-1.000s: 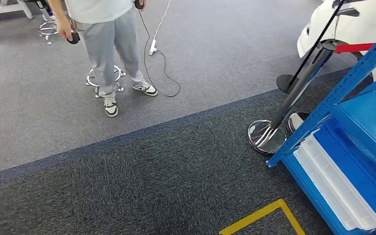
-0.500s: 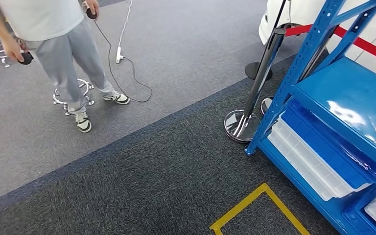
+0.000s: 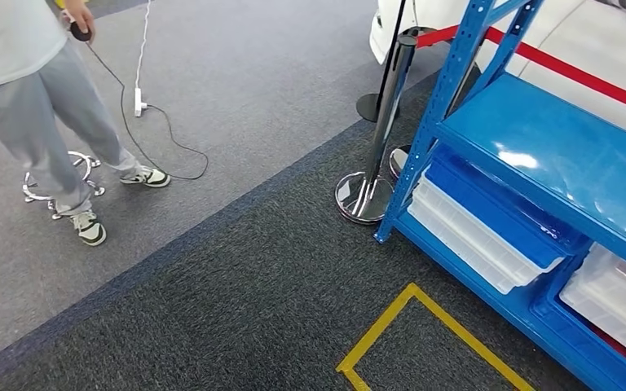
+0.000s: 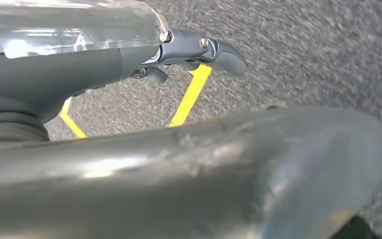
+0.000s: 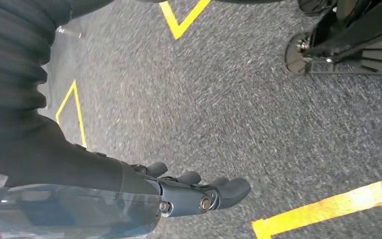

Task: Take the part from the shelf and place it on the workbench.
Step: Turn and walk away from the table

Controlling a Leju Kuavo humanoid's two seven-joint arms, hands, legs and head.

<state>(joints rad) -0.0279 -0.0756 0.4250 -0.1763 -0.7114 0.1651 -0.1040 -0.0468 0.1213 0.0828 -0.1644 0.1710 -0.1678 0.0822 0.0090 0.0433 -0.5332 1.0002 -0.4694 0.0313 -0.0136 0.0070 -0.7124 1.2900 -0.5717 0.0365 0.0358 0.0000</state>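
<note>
Both the left hand [image 4: 199,50] and right hand [image 5: 199,191] hang empty, fingers loosely extended above carpet; blue shelf [image 3: 530,155] stands right.

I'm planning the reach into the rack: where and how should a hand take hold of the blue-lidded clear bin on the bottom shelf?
Probably by the long front edge of the blue-lidded clear bin, coming from the open aisle side over the dark carpet. That edge sits back under the blue shelf above, and the lid rim overhangs the clear wall, giving fingers a lip. The upright post blocks its left end.
</note>
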